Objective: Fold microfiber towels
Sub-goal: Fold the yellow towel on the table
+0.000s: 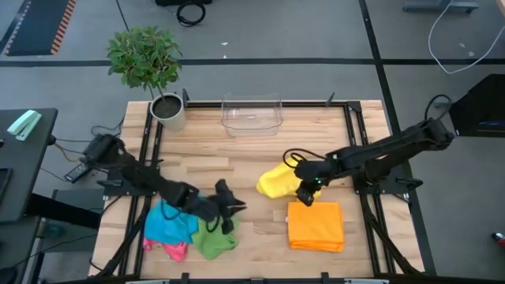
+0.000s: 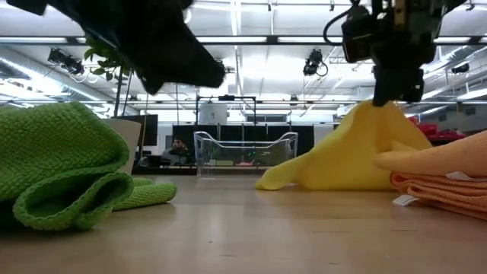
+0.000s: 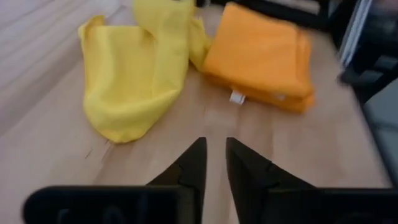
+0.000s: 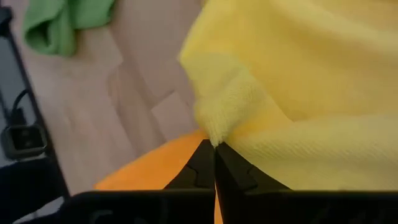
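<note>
My right gripper is shut on the yellow towel, right of the table's middle. A folded orange towel stack lies just in front of it. At the front left lie a crumpled green towel, a blue towel and a pink towel. My left gripper hovers just above the green towel's far edge. Its fingers stand a narrow gap apart with nothing between them and point toward the yellow and orange towels. My right gripper pinches a bunched bit of the yellow towel's edge between its two fingertips, coming from above and slanting down. The towel is drawn up into a peak below the fingers. Its lower part lies spread on the table.
A clear plastic bin stands at the table's far edge. A potted plant stands at the far left corner. Bare wood lies between the bin and the towels.
</note>
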{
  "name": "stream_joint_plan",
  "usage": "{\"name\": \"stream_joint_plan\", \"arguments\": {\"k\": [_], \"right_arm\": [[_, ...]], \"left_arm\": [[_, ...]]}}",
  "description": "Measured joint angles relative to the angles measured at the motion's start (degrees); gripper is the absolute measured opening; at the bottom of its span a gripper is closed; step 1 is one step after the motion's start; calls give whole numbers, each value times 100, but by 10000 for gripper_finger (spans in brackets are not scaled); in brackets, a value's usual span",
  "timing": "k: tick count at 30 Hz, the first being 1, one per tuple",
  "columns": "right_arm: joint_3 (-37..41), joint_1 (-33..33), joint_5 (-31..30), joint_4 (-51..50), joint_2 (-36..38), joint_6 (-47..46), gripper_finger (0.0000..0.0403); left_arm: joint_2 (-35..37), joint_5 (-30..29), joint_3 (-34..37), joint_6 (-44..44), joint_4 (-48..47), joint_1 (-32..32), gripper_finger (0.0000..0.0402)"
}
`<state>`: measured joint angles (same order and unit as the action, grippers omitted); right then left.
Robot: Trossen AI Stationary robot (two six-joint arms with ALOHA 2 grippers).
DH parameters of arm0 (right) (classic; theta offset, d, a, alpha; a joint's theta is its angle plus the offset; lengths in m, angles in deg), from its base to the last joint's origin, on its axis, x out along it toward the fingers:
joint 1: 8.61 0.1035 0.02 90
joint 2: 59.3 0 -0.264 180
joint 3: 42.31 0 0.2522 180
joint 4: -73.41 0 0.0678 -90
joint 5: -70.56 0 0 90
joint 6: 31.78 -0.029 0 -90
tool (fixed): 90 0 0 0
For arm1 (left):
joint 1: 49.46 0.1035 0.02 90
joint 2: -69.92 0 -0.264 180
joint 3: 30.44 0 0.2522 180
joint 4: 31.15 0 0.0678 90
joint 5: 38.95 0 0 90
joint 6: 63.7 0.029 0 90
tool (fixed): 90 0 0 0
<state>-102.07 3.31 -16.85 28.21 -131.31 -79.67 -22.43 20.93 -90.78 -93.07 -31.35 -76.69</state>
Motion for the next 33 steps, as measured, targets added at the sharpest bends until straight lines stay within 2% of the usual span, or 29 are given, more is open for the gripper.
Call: {"name": "stream_joint_plan", "arguments": {"k": [8,12,14,18,22,27,33], "right_arm": [[0,-85,37,282,-236,-371,2],[-3,-89,68,344,-238,-705,2],[-1,-89,91,385,-251,-867,1],[-2,-89,87,439,-282,-1140,1],[-2,-89,82,424,-290,-1352,1],[-1,-87,42,412,-291,-1489,1],[-2,-91,22,422,-288,-1606,1]], "left_arm": [[-1422,-19,-1039,1422,-749,317,167],[-1590,80,-1385,1954,-1119,668,195],[-1595,408,-1375,2379,-1167,928,197],[-1674,1586,-1309,3535,-1230,1498,190],[-1683,2145,-1303,4499,-1298,1971,179],[-1740,3451,-1310,4932,-1303,2462,176],[-1933,3676,-1312,5291,-1282,2509,176]]}}
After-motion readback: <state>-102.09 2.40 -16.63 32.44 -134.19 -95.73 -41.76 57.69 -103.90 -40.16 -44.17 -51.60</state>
